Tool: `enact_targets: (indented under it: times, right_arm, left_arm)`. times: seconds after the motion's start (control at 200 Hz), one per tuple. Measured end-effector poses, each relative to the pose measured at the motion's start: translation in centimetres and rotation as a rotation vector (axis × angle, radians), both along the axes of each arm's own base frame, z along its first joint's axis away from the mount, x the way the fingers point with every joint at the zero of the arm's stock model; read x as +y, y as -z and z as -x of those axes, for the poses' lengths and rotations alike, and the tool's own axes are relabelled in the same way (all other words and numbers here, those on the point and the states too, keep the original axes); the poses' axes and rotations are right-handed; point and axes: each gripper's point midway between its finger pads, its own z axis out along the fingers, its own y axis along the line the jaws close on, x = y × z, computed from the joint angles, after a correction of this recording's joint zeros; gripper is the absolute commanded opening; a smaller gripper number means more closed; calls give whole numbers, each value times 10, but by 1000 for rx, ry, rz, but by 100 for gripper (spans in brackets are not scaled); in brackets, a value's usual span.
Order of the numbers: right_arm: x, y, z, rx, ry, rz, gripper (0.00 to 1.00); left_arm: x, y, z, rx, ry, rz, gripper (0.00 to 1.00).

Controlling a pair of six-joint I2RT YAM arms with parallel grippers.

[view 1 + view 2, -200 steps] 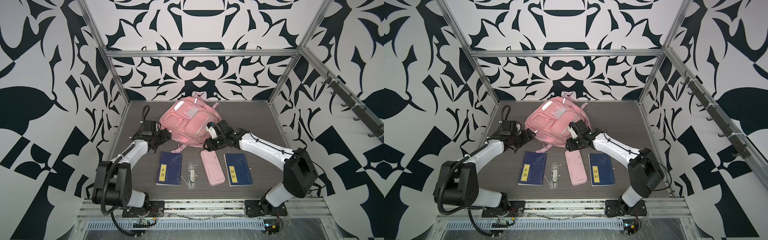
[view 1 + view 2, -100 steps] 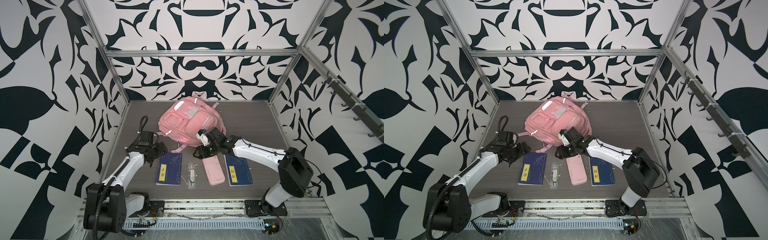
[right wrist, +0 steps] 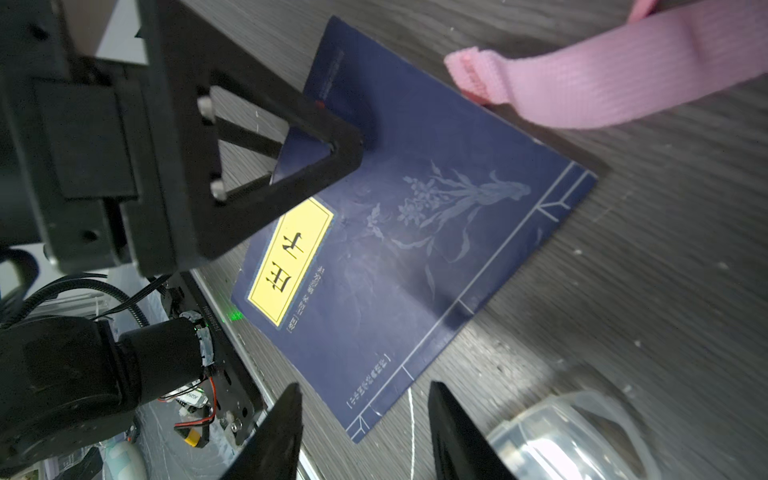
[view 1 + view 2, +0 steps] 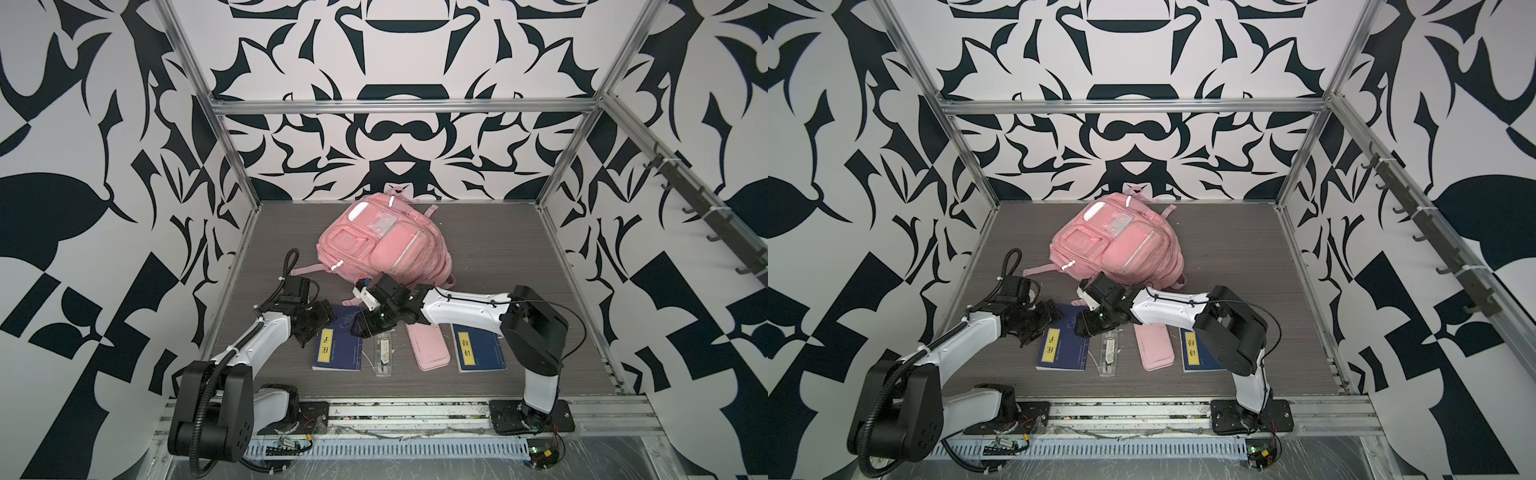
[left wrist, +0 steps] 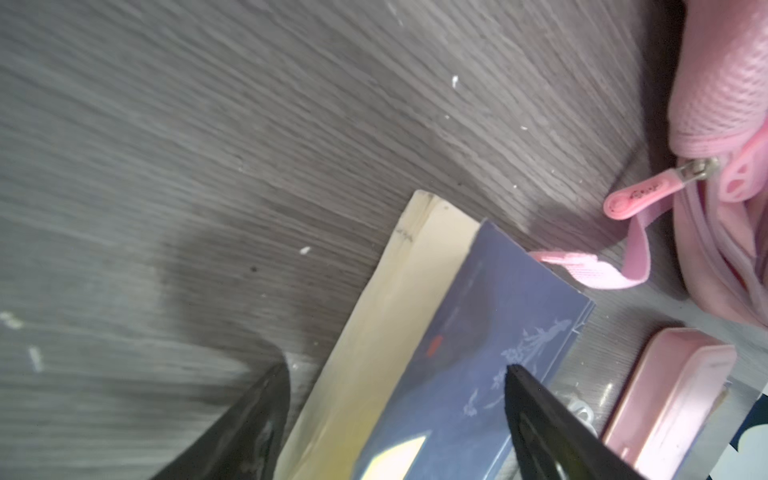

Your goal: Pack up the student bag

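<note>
Grey wood-grain desk (image 4: 498,257) carries the pink student bag (image 4: 382,245) at its back middle, front pockets up. Nearer me a blue book (image 4: 338,351) lies flat. The left gripper (image 4: 321,323) is at its far left corner with fingers spread wide, and the right gripper (image 4: 361,330) is over its far right corner, fingers half parted and empty.

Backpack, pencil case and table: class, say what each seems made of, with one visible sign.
Backpack: soft matt fabric; mesh weave and webbing straps show. Pencil case: smooth, slightly shiny, probably hard plastic or metal; rounded rim catches light. Table: matt grey wood-grain surface, possibly laminate; fine streaked lines.
</note>
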Motion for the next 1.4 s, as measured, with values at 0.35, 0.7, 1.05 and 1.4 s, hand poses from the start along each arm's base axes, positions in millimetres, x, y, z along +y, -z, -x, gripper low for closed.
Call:
enact_targets:
  times: [0.35, 0.7, 1.05, 1.4]
  right_arm:
    - [2, 26, 1, 28, 8, 44, 50]
    - [0, 44, -9, 24, 33, 94, 49]
    - [-1, 44, -25, 29, 60, 93, 51]
    - [2, 41, -45, 67, 84, 29, 52]
  left_arm:
    - [-1, 2, 4, -11, -14, 21, 70]
    - [0, 6, 8, -6, -35, 25, 50]
    - [1, 7, 14, -26, -42, 37, 48]
    - [0, 9, 20, -7, -47, 42, 34]
